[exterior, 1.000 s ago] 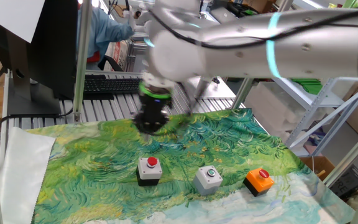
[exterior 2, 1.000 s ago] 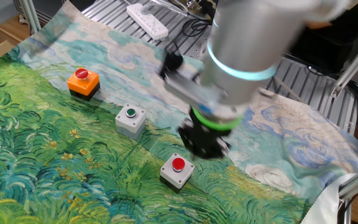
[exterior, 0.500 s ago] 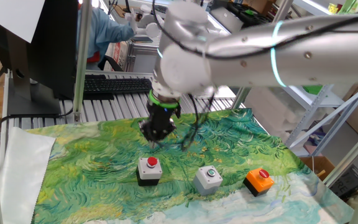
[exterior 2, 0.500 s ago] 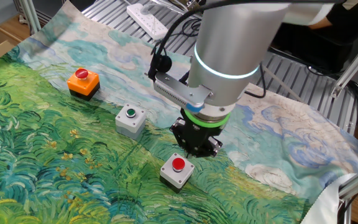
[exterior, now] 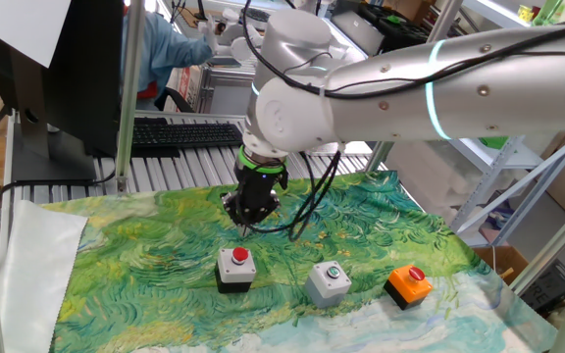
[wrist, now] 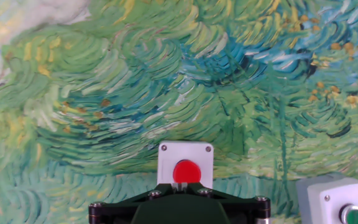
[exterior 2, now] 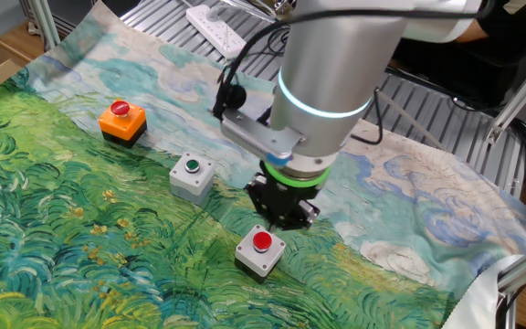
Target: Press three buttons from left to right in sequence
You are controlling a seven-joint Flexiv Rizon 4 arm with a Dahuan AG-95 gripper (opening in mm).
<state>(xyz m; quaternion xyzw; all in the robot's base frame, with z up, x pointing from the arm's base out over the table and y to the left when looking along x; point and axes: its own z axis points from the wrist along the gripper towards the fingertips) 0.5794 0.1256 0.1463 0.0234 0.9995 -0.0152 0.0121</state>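
Three buttons stand in a row on the painted cloth (exterior: 145, 255). The black-and-white box with the red button (exterior: 235, 259) (exterior 2: 261, 242) (wrist: 186, 170) is at the left in one fixed view. The grey box with the green button (exterior: 330, 279) (exterior 2: 191, 171) (wrist: 343, 202) is in the middle. The orange box with the red button (exterior: 409, 281) (exterior 2: 122, 118) is at the right. My gripper (exterior: 246, 224) (exterior 2: 284, 222) (wrist: 180, 184) hangs just above and behind the black-and-white box, apart from it. Its fingertips touch each other with nothing between them.
A black keyboard (exterior: 179, 134) lies on the metal rollers behind the cloth. A white power strip (exterior 2: 217, 27) lies on the opposite side of the cloth. A white sheet (exterior: 32, 265) hangs at the cloth's left edge, beside a metal post (exterior: 130, 93).
The arm has swung and steadied, and the gripper has come down and closer to the black-and-white box. The buttons have not moved.
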